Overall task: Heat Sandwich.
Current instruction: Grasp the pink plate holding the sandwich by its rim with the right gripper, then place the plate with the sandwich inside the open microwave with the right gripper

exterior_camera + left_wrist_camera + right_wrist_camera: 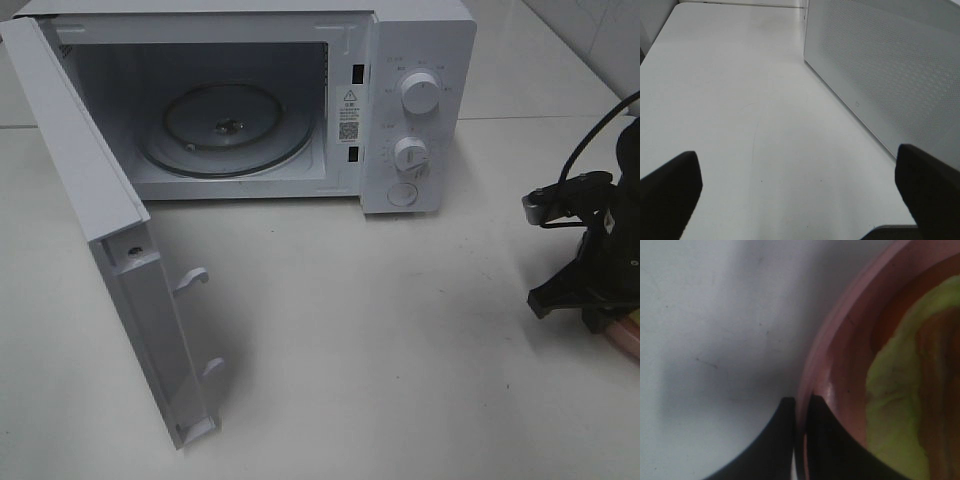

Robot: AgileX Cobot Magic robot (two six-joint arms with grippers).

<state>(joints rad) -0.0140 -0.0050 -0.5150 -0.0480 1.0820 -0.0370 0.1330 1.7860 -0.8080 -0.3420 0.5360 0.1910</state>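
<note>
In the right wrist view my right gripper (800,402) is shut on the rim of the round pink plate (840,325), one finger inside the rim and one outside. The sandwich (900,385) lies on that plate; only pale green lettuce and a reddish-brown layer show, blurred and very close. From the high camera the right arm (600,270) stands at the table's right edge, with a sliver of the plate (625,338) under it. My left gripper (799,192) is open over bare table, holding nothing. It is out of the high view.
The white microwave (420,110) stands at the back, its glass turntable (225,125) bare. Its door (110,230) is swung wide open toward the front left. A white dotted panel (890,65) rises close beside the left gripper.
</note>
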